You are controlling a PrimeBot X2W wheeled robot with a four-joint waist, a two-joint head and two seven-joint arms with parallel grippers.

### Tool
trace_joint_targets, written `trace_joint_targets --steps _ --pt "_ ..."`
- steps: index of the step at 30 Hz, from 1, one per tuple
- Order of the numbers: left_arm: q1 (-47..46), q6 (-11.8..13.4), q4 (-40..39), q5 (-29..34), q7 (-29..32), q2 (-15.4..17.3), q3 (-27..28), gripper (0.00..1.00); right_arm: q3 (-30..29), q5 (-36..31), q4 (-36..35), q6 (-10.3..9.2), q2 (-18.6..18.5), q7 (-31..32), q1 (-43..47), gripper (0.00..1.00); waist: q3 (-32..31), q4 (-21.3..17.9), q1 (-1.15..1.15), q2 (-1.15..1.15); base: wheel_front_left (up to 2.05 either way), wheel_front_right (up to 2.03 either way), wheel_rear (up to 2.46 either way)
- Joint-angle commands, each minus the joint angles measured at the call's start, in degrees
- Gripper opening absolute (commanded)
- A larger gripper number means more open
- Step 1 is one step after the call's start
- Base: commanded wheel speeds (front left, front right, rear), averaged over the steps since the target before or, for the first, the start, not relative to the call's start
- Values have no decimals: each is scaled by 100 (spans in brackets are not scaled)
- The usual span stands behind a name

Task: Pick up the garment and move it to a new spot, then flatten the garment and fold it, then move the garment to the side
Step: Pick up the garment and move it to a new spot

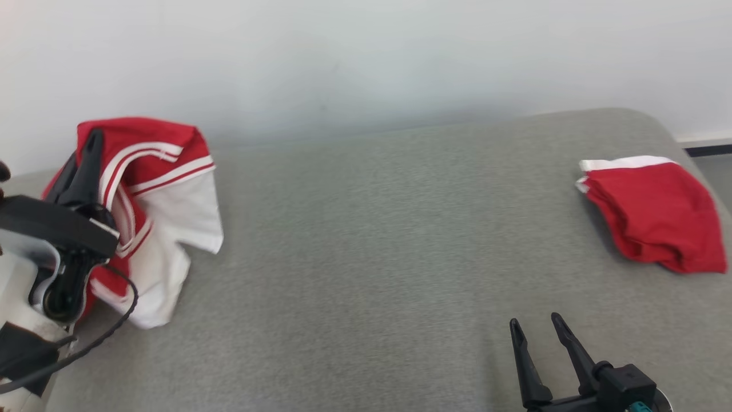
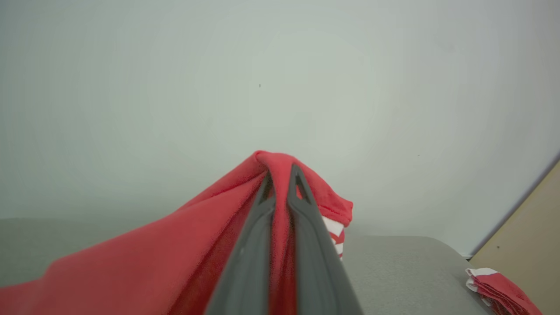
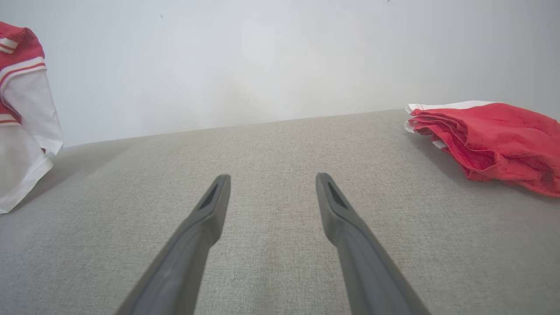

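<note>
A red and white garment (image 1: 163,200) with white stripes hangs at the far left of the grey surface, lifted by my left gripper (image 1: 91,143), which is shut on its red top fold. In the left wrist view the garment (image 2: 175,253) drapes over both sides of the left gripper (image 2: 282,175), with red cloth pinched between the dark fingers. The garment's white lower part (image 3: 22,144) hangs down to the surface. My right gripper (image 1: 534,326) stands open at the lower right, low over bare surface, with nothing between the fingers of the right gripper (image 3: 271,179).
A second red garment (image 1: 655,212) with a white edge lies folded at the far right of the grey padded surface (image 1: 372,240). The folded garment (image 3: 490,140) also lies right of my open fingers. A pale wall runs behind. A dark cable (image 1: 103,332) loops by my left wrist.
</note>
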Motion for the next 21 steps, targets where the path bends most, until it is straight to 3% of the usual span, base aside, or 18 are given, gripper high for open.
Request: trace_joint_targets --steps 1,12,21 --pt "-53 30 -170 -99 36 18 32 0 -25 24 -26 0 -10 -5 101 100 -400 -589 1 0 0 0 0" --pt "-94 356 -1459 -431 654 3 74 0 -7 64 -29 0 87 -6 -25 100 -467 -1539 1 0 0 0 0" --pt "-156 594 -1925 -433 850 40 45 0 -26 76 -8 0 145 -5 -49 100 -420 -2117 1 0 0 0 0"
